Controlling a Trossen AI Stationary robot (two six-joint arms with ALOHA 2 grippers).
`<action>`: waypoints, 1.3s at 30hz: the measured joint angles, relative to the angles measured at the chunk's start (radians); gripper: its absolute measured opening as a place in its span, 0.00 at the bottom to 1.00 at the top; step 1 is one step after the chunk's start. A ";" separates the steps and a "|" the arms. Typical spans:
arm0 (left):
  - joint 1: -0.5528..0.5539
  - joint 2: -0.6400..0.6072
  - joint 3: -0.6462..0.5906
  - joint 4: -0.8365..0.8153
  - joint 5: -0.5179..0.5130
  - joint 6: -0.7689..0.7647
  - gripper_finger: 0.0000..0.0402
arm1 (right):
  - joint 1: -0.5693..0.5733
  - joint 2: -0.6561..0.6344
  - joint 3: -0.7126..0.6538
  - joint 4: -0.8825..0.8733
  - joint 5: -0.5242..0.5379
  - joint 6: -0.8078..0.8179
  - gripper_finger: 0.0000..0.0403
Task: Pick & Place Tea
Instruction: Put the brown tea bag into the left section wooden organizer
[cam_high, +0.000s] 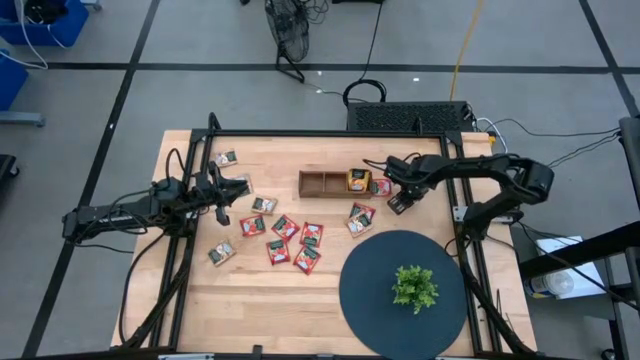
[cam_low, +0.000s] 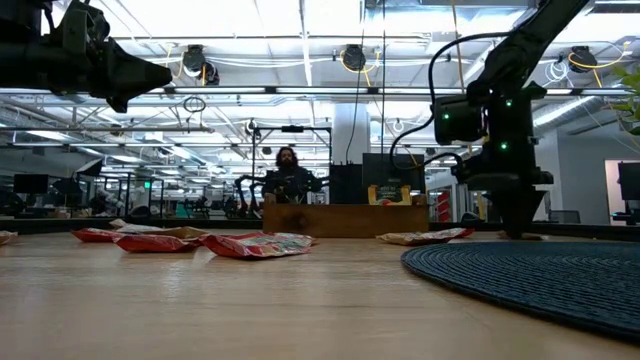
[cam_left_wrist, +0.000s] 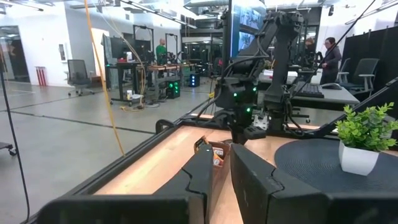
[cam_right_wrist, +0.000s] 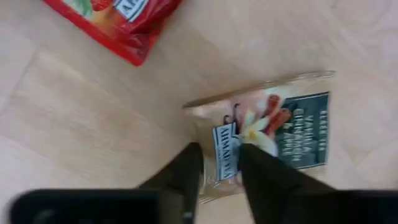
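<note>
Several tea sachets, mostly red (cam_high: 285, 238), lie flat and scattered on the wooden table. An orange one (cam_high: 358, 179) sits in the right compartment of the brown tray (cam_high: 322, 183). My right gripper (cam_high: 397, 203) is down at the table just right of the tray, closing on a pale sachet with a dark green label (cam_right_wrist: 273, 130). A red sachet (cam_right_wrist: 118, 18) lies beside it. My left gripper (cam_high: 228, 190) hangs above the table's left part, part open and empty, and shows in the low view (cam_low: 135, 75). My right gripper is closing its two fingers over one end of the pale sachet. The fingers (cam_right_wrist: 264, 177) come from above, pointing down. The sachet lies spread out flat at the table top; whether it is lifted off the wood, I cannot tell.
A round dark mat (cam_high: 370, 300) with a small potted plant (cam_high: 414, 287) fills the near right of the table. The tray stands at the far middle. A person (cam_low: 287, 170) sits beyond the far edge. There is bare wood at the near left.
</note>
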 joint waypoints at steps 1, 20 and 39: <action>0.000 0.000 0.000 0.000 0.000 0.000 0.16 | 0.000 0.001 0.000 0.002 0.004 -0.010 0.16; 0.000 0.000 0.000 0.000 -0.002 0.000 0.16 | 0.304 -0.174 0.129 -0.060 0.439 -0.047 0.01; 0.000 0.000 0.000 0.000 -0.001 0.000 0.16 | 0.628 -0.190 -0.098 1.076 0.937 -0.671 0.01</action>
